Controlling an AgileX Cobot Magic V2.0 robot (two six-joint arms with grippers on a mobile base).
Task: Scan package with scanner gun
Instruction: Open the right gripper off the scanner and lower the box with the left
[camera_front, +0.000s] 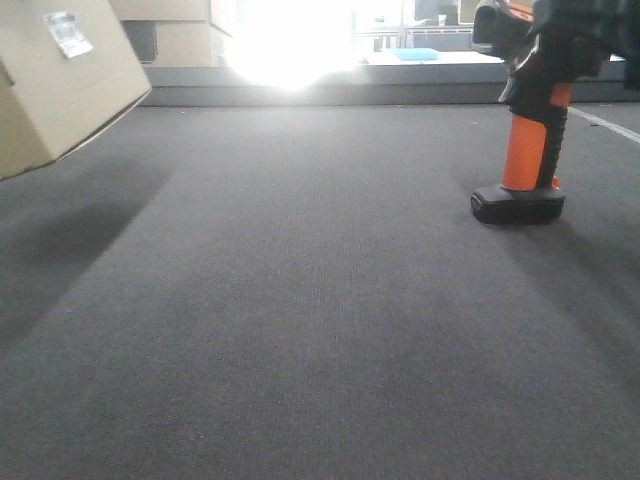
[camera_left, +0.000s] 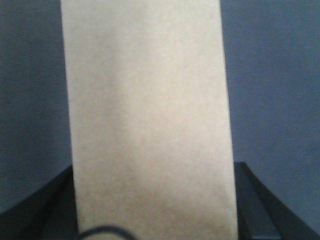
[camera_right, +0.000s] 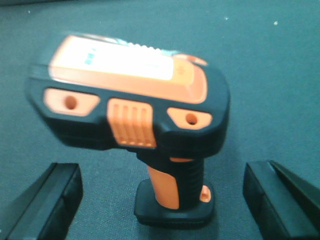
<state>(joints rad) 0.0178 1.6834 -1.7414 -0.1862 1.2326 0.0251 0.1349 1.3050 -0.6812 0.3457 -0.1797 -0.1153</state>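
- Left claw (camera_left: 155, 202) clamps the package (camera_front: 60, 85): stiff, probably light cardboard, well left of the scanner gun (camera_right: 135, 100).
- Right claw (camera_right: 162, 200) gapes astride it, not touching; the ribbed handle (camera_right: 167, 186) looks grippiest.

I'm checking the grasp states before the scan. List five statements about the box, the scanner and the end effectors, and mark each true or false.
1. The scanner stands upright on its foot. True.
2. The right end effector is shut on the scanner. False: its fingers stand apart on either side, with a gap on both sides.
3. The box sits between the fingers of the left end effector. True.
4. The box lies flat. False: in the front view it is tilted, with one end raised.
5. A white label shows on the box. True.
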